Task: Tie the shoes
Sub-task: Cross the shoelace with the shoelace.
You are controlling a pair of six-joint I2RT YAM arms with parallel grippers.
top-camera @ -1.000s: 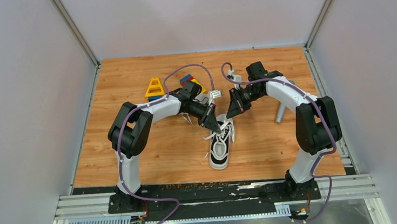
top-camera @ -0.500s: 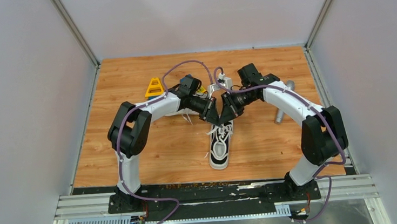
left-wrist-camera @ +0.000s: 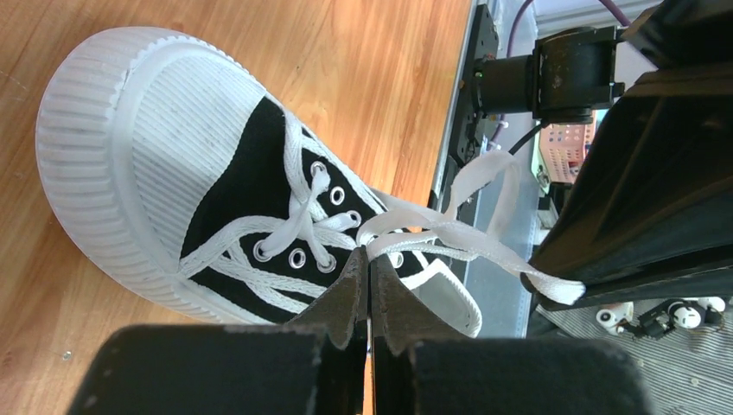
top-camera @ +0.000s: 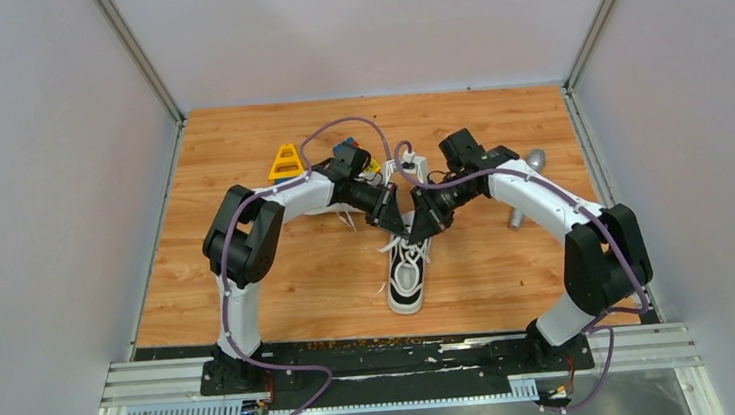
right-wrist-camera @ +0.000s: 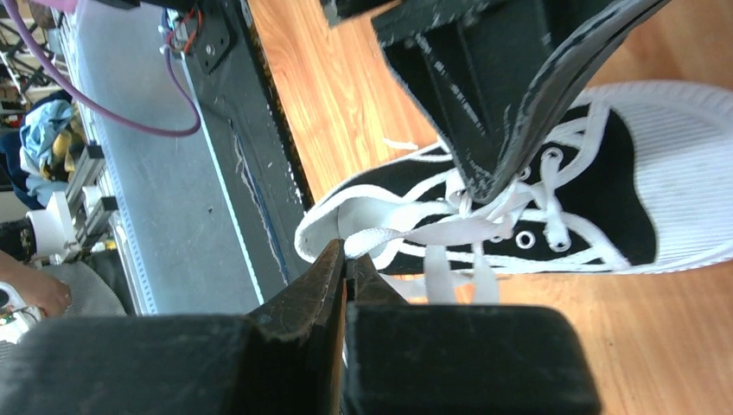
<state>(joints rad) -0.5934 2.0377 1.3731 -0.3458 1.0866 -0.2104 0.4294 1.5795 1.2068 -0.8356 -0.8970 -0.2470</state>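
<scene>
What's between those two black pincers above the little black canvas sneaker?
A flat white shoelace, pinched by both the left gripper and the right gripper; clearest in the right wrist view.

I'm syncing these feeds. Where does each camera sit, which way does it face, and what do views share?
Top external: above and behind the bases, looking down at the table; both arms whole, left gripper and right gripper tip to tip over the sneaker.
Left wrist: along its shut fingers at the toe cap; right gripper at right.
Right wrist: along its shut fingers at the sneaker; left gripper above.
Shared: the sneaker's white laces, pinched by both.
</scene>
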